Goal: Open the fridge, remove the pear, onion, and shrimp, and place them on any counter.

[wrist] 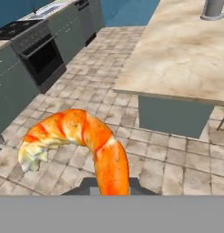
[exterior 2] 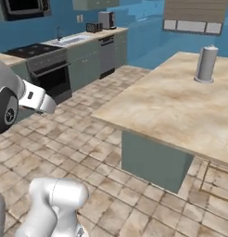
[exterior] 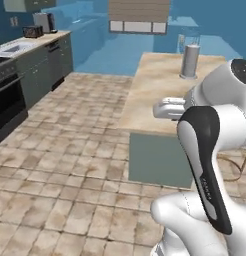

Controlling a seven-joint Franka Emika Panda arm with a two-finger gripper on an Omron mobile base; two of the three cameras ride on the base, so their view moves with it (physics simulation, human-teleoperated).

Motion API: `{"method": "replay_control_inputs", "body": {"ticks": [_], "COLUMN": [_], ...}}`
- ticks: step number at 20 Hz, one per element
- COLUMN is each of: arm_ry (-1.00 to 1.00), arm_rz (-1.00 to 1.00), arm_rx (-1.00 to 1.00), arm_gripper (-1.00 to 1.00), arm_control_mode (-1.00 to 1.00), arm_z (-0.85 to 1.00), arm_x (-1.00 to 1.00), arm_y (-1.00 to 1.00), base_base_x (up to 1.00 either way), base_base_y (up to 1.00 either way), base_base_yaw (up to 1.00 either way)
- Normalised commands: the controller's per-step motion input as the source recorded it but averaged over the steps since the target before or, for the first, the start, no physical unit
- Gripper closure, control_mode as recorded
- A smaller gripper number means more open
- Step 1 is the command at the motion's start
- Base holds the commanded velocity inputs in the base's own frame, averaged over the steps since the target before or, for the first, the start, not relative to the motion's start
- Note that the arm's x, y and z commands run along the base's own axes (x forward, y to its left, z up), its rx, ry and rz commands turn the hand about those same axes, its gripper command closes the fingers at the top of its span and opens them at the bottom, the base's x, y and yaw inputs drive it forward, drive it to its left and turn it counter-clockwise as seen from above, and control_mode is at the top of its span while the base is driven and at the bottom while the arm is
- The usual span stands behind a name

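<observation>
Left base view: the bench point(exterior: 160, 85), a long island with a light tan stone-like top and grey-green base, stands ahead of me on the tiled floor point(exterior: 70, 165). A grey cylinder point(exterior: 190, 62) stands upright on its far end. My own white arm covers the lower right. A run of grey-green cabinets with an oven point(exterior: 7, 102) lines the left wall.

Right base view: the same bench point(exterior 2: 171, 104) lies to my right, its near corner towards me. The grey cylinder point(exterior 2: 206, 64) stands near the far edge, well apart from that corner. Across the floor, the cabinet run carries a sink point(exterior 2: 72, 40) and a dark cooktop point(exterior 2: 30, 49).

Hand view: the shrimp point(wrist: 82, 145) is held in my jaws point(wrist: 111, 189), which are closed tight on its tail end. It is a curved orange body with darker orange bands, paling to cream-yellow at the free end, which curls up and to the left. It hangs above the floor, near the bench point(wrist: 186, 54) but not over its top.
</observation>
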Motion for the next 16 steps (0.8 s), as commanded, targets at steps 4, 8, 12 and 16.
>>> {"method": "replay_control_inputs", "body": {"ticks": [4, 8, 12, 16], "arm_ry": [0.0, 0.0, 0.0, 0.0], "arm_rz": [0.0, 0.0, 0.0, 0.0], "arm_rx": [0.0, 0.0, 0.0, 0.0], "arm_gripper": [1.0, 1.0, 1.0, 1.0], "arm_control_mode": [1.0, 1.0, 1.0, 1.0], "arm_z": [0.0, 0.0, 0.0, 0.0], "arm_x": [0.0, 0.0, 0.0, 0.0], "arm_y": [0.0, 0.0, 0.0, 0.0], "base_base_x": [0.68, 0.55, 0.33, 0.19], "base_base_y": [-0.69, -0.3, -0.21, -0.04], "base_base_yaw": [-0.47, -0.46, -0.43, -0.34]}}
